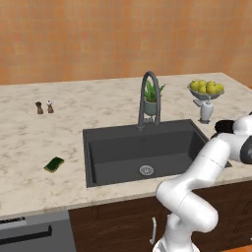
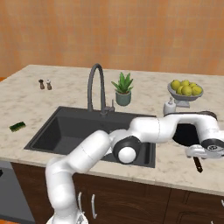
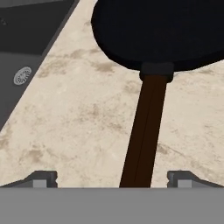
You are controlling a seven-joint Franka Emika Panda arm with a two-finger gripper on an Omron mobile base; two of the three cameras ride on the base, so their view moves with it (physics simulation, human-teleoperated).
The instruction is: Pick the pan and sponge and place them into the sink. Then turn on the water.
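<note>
The black pan point(image 3: 162, 30) lies on the counter right of the sink point(image 1: 123, 147), with its long dark handle point(image 3: 146, 127) pointing toward the counter's front edge. My gripper point(image 3: 113, 179) hovers over the handle, open, one fingertip point(image 3: 41, 178) on each side and well apart from it. In the right base view the pan point(image 2: 186, 133) shows partly behind my forearm, with the gripper point(image 2: 200, 153) above the handle's end. The green sponge point(image 1: 54, 164) lies flat on the counter left of the sink. No stream falls from the arched faucet point(image 1: 150, 96).
A bowl of lemons point(image 2: 185, 89), a white dispenser point(image 2: 169, 106) and a potted plant point(image 2: 123, 89) stand behind the pan and sink. Two small shakers point(image 1: 44, 107) stand at the far left. The counter's front edge runs just beyond the handle's end.
</note>
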